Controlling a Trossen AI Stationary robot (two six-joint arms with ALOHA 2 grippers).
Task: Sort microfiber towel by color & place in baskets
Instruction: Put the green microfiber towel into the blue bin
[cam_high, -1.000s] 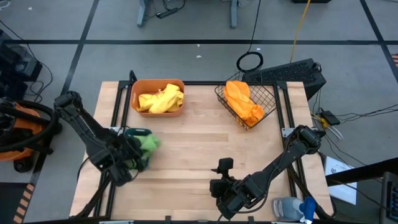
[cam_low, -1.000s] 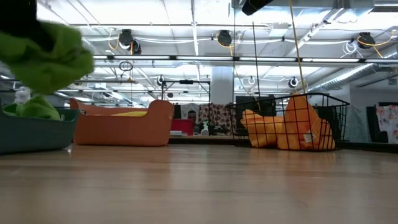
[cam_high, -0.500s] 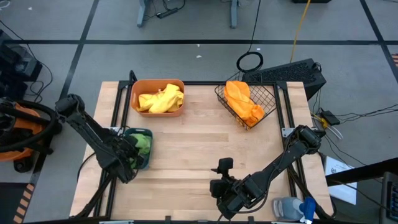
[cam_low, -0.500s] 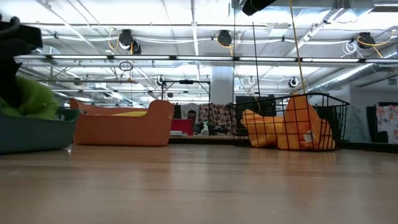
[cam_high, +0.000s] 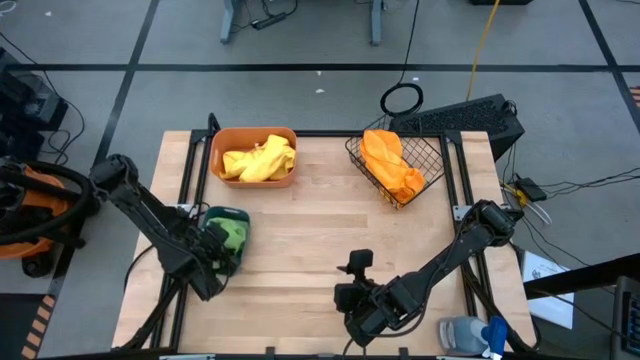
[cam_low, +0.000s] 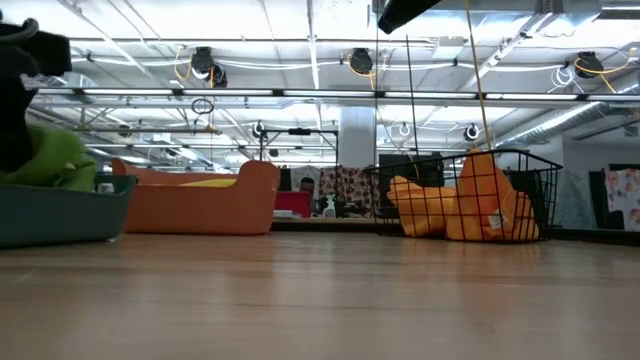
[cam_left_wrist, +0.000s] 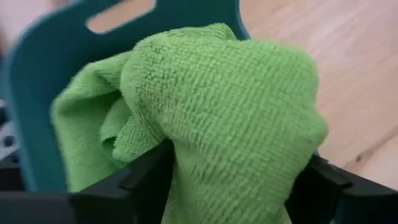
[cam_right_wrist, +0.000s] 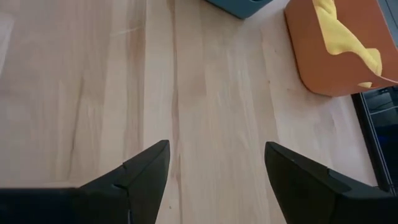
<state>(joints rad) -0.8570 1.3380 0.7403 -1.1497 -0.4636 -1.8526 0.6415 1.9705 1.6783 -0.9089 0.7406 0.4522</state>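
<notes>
Left tool (cam_high: 212, 250): having carried the green towel (cam_high: 232, 234) down from mid-air, now letting go of it in the teal tub (cam_high: 229, 213).
Right tool (cam_high: 352, 283): holding nearly still over the bench.

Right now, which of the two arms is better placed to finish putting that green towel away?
The left one. Its gripper is already letting go of the green towel in the teal tub, while the right gripper hangs open over bare table.
</notes>
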